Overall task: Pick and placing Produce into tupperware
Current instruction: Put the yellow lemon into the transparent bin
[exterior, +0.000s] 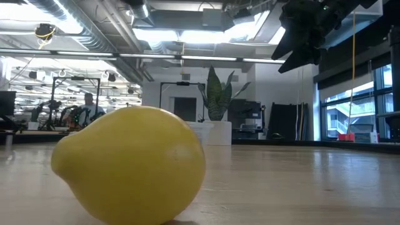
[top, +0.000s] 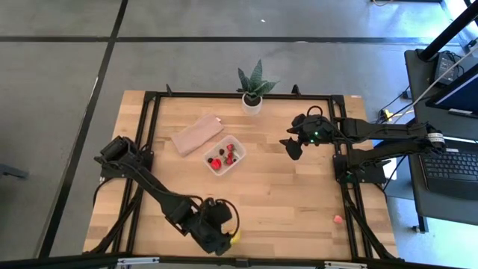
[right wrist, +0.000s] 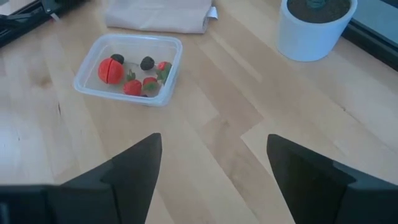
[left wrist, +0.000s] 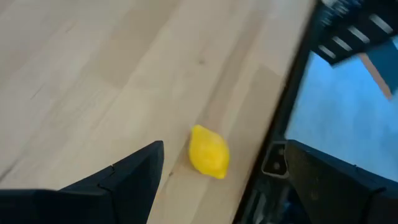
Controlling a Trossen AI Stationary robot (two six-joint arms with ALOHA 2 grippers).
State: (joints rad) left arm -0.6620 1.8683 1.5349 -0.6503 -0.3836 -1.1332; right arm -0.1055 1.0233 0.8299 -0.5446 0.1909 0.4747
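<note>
The yellow lemon [top: 236, 237] lies on its side on the table close to the near edge; it fills the low view [exterior: 131, 165]. My left gripper [top: 222, 237] hovers over it, open, with one finger on either side of the lemon [left wrist: 209, 151] and not touching it. The clear tupperware [top: 225, 155] stands mid-table and holds a red round piece, strawberry-like pieces and dark berries [right wrist: 129, 68]. My right gripper [top: 291, 147] is open and empty, raised to the right of the tupperware [right wrist: 214, 140]. A small pink-red piece [top: 338, 219] lies by the right rail.
A folded tan cloth [top: 197, 134] lies just left of and behind the tupperware. A potted green plant [top: 252, 93] stands at the far edge. The black frame rail [left wrist: 273, 162] runs right beside the lemon. Bare wood lies between the lemon and the tupperware.
</note>
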